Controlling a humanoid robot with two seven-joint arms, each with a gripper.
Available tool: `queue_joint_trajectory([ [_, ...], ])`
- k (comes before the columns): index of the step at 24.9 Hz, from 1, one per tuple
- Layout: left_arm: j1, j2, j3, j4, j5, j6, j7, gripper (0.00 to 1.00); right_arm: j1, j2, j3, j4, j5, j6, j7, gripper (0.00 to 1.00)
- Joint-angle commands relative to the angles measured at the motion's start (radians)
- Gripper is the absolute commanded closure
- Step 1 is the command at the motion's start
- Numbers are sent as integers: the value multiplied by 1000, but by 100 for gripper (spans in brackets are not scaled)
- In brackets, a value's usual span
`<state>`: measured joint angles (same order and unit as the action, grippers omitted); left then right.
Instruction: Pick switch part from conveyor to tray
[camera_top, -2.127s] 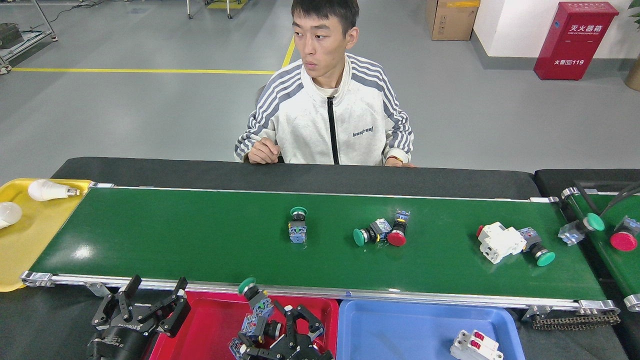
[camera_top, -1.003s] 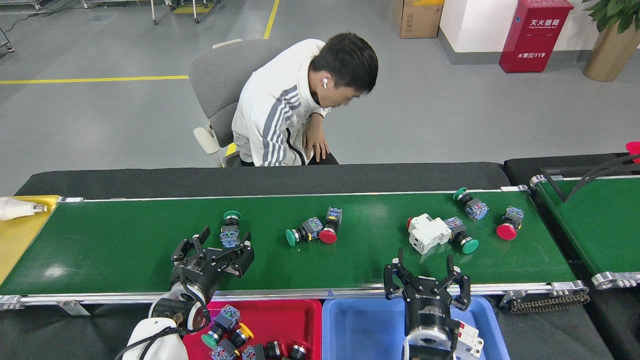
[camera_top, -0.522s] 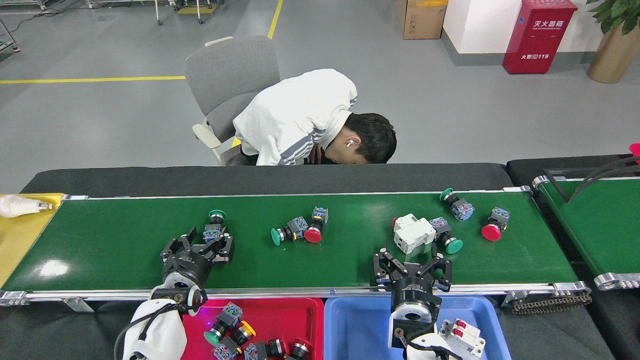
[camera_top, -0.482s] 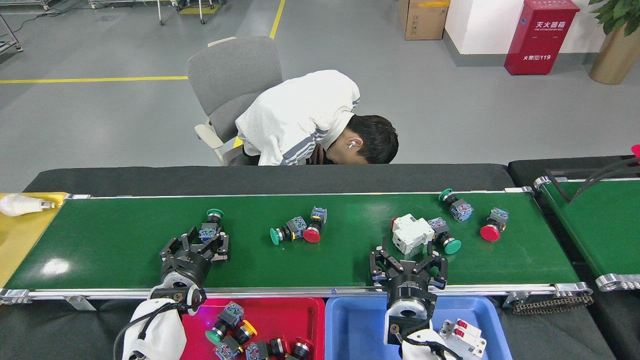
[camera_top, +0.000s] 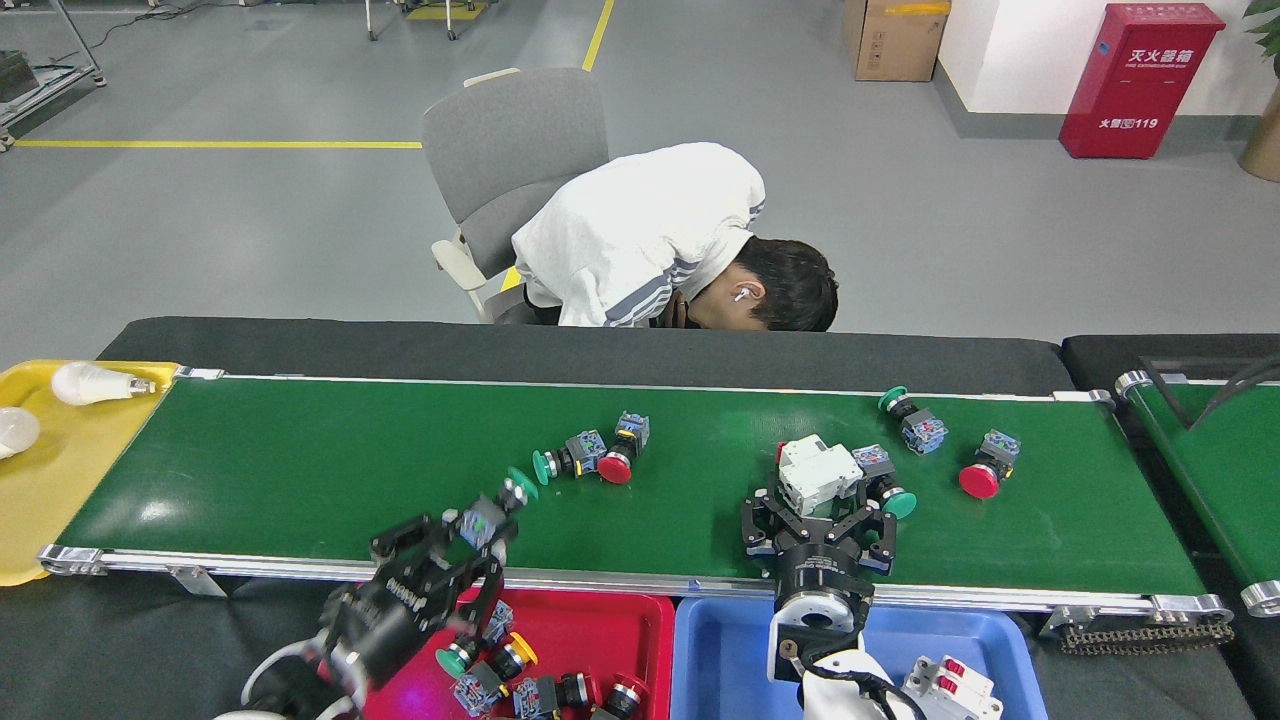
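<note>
My left gripper (camera_top: 478, 528) is shut on a switch part (camera_top: 521, 484) with a green push-button cap and a blue body. It holds the part tilted above the front part of the conveyor (camera_top: 300, 470), not yet over the red tray (camera_top: 600, 620). My right gripper (camera_top: 820, 517) stands open on the belt, right at the near side of a white circuit breaker (camera_top: 815, 468), with nothing gripped. Several more button switches lie on the belt: a green and red pair (camera_top: 590, 458), a green one (camera_top: 908, 418), a red one (camera_top: 985, 472).
The red tray holds several button switches (camera_top: 500, 665). Beside it, a blue tray (camera_top: 730, 650) holds a white breaker (camera_top: 950, 688). A yellow tray (camera_top: 40, 480) with bulbs is at the left. A person (camera_top: 650, 240) bends down behind the conveyor. A second green belt (camera_top: 1215, 450) lies at the right.
My left gripper shut on the green-capped switch and lifted it off the belt back toward the red tray. My right gripper moved forward to the white breaker. The belt's parts drifted left.
</note>
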<state>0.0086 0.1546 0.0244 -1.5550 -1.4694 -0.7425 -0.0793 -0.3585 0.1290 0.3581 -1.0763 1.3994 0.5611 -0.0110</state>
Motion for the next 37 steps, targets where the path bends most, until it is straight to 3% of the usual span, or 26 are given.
queue_joint_trajectory([
  [1, -7, -7, 11, -20, 6, -43, 9, 0, -39, -2, -7, 13, 0, -1, -4, 0],
  [4, -9, -7, 22, -16, 8, -43, 9, 0, -108, 11, -7, 107, -2, -1, -4, 4],
  [6, -12, -15, 43, -11, 8, -43, 9, 0, -131, 12, 7, 157, 0, -13, 2, 30],
  [7, -12, -15, 60, -10, 6, 15, 9, 0, -134, 9, 16, 174, 0, -23, 17, 52],
  [8, -10, -15, 69, -7, 6, 152, 9, 0, -134, 6, 27, 179, 1, -40, 29, 67],
  [10, -12, -9, 74, 3, 11, 439, 10, 0, -132, 0, 44, 177, 0, -72, 42, 81],
  [12, -12, -6, 83, 22, 11, 580, 10, 0, -131, 0, 45, 173, 0, -84, 43, 92],
  [16, -6, 2, 112, 53, 11, 580, 10, 0, -132, 0, 45, 144, 0, -90, 46, 97],
  [19, -6, 5, 112, 52, 12, 571, 10, 0, -122, 0, 45, 33, 0, -92, 48, 98],
  [22, -4, 6, 118, 49, 14, 496, 10, 0, -71, -19, 59, -129, 4, -104, 52, 98],
  [24, -6, 22, 127, 55, 15, 433, 10, 0, 10, -88, 82, -274, 4, -148, 65, 98],
  [27, -10, 56, 170, 81, 38, 276, 10, 0, 231, -193, 104, -528, 4, -287, 62, 97],
  [29, -22, 74, 201, 122, 44, 215, 10, 0, 354, -241, 99, -629, 4, -372, 57, 94],
  [30, -30, 83, 218, 151, 44, 193, 13, 0, 415, -266, 99, -671, 4, -405, 51, 80],
  [31, -38, 92, 229, 171, 46, 187, 16, 0, 454, -275, 99, -685, 4, -417, 31, 47],
  [32, -45, 106, 232, 193, 44, 187, 18, 0, 477, -275, 99, -683, 4, -415, -4, 0],
  [37, -165, 138, 221, 331, 43, 189, 18, 0, 484, -246, 87, -648, 1, -391, -32, 0],
])
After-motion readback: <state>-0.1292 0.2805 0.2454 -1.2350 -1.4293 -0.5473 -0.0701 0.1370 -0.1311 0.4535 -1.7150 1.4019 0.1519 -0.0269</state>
